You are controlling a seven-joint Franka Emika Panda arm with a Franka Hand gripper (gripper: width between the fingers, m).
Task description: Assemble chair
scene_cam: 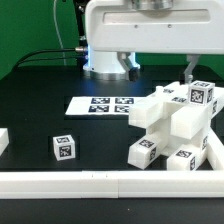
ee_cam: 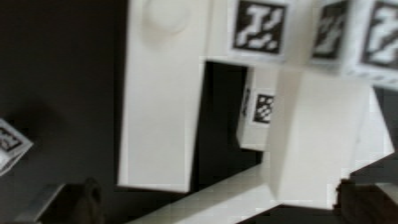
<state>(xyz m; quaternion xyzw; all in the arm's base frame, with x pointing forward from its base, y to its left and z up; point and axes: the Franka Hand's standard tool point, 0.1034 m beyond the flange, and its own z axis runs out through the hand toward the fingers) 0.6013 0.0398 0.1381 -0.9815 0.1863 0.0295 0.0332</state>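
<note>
The white chair pieces (scene_cam: 172, 122) stand clustered at the exterior view's right: stacked slabs with a tagged block (scene_cam: 203, 94) on top and tagged blocks (scene_cam: 146, 152) in front. A loose tagged block (scene_cam: 64, 147) lies apart to the left. My gripper (scene_cam: 190, 72) hangs over the cluster, plainly visible there. In the wrist view my gripper (ee_cam: 222, 200) is open, its dark fingertips (ee_cam: 75, 202) set wide on either side of a white diagonal brace (ee_cam: 267, 190). Beyond it are a long white slab (ee_cam: 164, 100) and tagged faces (ee_cam: 262, 25).
The marker board (scene_cam: 103, 104) lies flat mid-table in front of the robot base (scene_cam: 110, 45). A long plain white border rail (scene_cam: 100, 181) runs along the front edge. Another white piece (scene_cam: 3, 140) shows at the exterior view's left edge.
</note>
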